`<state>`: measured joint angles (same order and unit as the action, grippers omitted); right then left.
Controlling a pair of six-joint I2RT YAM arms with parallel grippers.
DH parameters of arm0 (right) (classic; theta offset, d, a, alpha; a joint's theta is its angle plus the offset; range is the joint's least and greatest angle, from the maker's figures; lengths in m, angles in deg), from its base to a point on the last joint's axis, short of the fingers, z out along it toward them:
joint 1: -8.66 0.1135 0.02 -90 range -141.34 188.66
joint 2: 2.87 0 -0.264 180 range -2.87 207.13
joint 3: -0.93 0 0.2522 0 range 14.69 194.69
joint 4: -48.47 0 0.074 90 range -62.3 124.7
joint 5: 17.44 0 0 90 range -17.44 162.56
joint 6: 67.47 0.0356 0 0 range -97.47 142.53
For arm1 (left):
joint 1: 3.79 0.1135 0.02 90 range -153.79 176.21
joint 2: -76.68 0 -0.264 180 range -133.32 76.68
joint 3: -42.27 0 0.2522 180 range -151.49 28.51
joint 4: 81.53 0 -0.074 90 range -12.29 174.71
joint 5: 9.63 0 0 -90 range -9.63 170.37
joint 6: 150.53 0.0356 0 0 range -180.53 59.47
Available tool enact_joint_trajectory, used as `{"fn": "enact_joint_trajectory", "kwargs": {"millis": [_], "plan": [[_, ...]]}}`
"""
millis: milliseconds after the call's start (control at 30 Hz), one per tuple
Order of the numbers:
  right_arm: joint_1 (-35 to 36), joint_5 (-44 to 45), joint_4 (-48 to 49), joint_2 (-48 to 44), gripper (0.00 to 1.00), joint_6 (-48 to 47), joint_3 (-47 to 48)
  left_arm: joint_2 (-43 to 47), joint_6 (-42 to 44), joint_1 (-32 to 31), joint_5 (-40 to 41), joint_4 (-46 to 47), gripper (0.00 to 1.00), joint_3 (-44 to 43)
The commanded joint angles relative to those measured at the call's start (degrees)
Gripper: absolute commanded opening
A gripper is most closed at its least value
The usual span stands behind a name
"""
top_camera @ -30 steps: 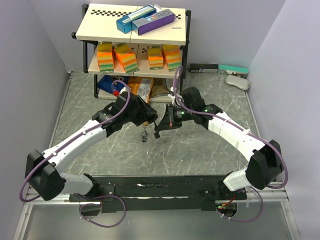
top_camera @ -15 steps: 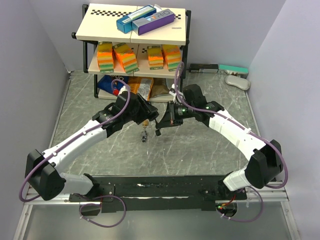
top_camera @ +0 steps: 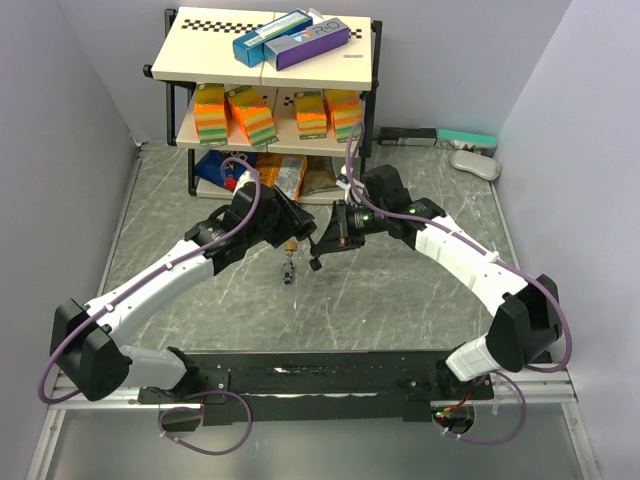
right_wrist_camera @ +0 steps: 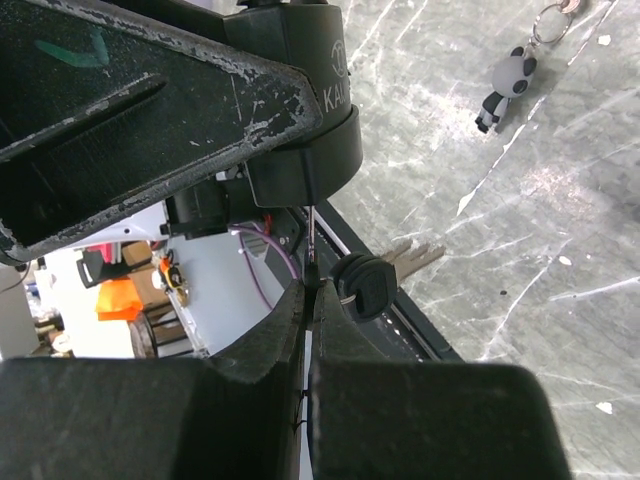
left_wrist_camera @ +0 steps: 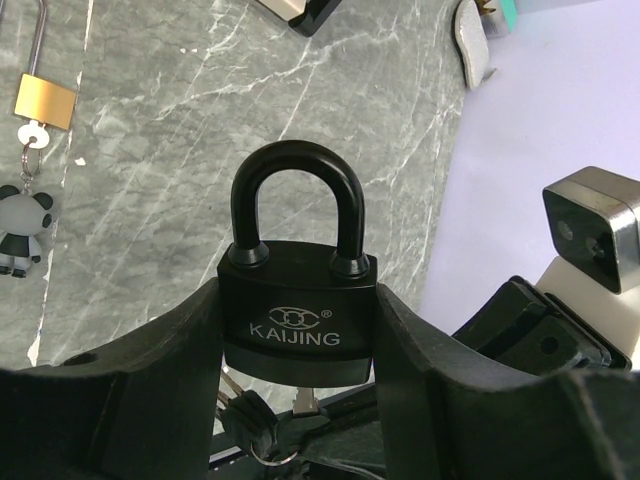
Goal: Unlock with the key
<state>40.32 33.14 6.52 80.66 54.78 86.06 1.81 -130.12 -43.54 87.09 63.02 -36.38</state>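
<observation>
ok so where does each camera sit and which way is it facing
top external: fixed above and behind the bases, looking down on the table; left arm and right arm show whole, meeting mid-table.
left wrist: on the left wrist, looking along the left fingers at the black padlock clamped between them.
right wrist: on the right wrist, looking along the shut right fingers at the key they pinch under that padlock.
shared: both wrist views show the black padlock and the panda keyring.

Robot lab: walled tabletop [top_camera: 400,300], checkerboard-topped shelf [top_camera: 200,50] (stocked with sponges [top_camera: 250,115]).
</observation>
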Motion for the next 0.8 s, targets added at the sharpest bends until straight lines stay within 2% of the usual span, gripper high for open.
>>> {"fn": "enact_joint_trajectory", "kwargs": {"millis": [0, 267, 567, 767], "plan": [[-2.5, 10.1, 9.8, 1.2, 0.0, -3.0, 6.2, 0.9, -0.1, -3.5, -10.5, -1.2, 0.01, -2.7], [-2.4, 14.0, 5.3, 1.3, 0.0, -6.5, 8.6, -0.7, 1.0, -3.5, -12.9, -1.7, 0.01, -3.6], [-1.6, 15.5, 6.9, 1.1, 0.0, -6.0, 7.7, -1.2, 1.2, -3.5, -13.5, -1.6, 0.01, -4.4], [-2.6, 12.8, 10.3, 1.1, 0.0, -1.5, 6.2, -1.0, 0.8, -3.6, -14.5, 0.6, 0.01, -3.1]]}}
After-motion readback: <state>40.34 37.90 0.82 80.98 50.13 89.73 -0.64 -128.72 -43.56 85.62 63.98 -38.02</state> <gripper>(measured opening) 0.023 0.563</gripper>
